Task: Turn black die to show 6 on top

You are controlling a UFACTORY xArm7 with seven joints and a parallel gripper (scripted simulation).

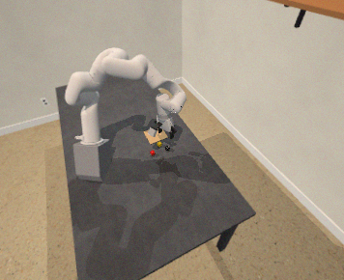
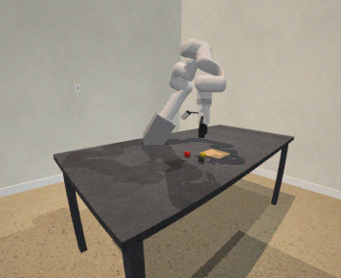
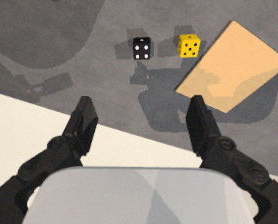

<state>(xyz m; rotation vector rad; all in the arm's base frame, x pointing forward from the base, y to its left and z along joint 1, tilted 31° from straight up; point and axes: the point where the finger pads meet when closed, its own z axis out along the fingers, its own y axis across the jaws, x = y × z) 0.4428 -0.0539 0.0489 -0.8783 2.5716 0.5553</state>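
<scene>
Above the dark table point(image 3: 50, 30), the gripper point(image 3: 140, 122) hangs with fingers wide apart and nothing between them, while the black die point(image 3: 142, 48) sits on the bare tabletop near the yellow die point(image 3: 189, 45), off the tan mat point(image 3: 232, 67).

Dark table point(image 2: 129, 201) on tan floor point(image 2: 29, 240), pale walls point(image 2: 81, 57)

The small black die with white pips point(image 3: 142, 48) rests on the dark grey table top point(image 1: 145, 212), off the flat tan rectangular mat point(image 3: 233, 66). Beside it on the mat side sits the small yellow die point(image 3: 189, 45), apart from it by a narrow strip of table. A small red die point(image 1: 153, 153) lies farther off. The open black two-finger gripper point(image 3: 140, 125) hangs above, nothing between its fingers and the black die.
</scene>
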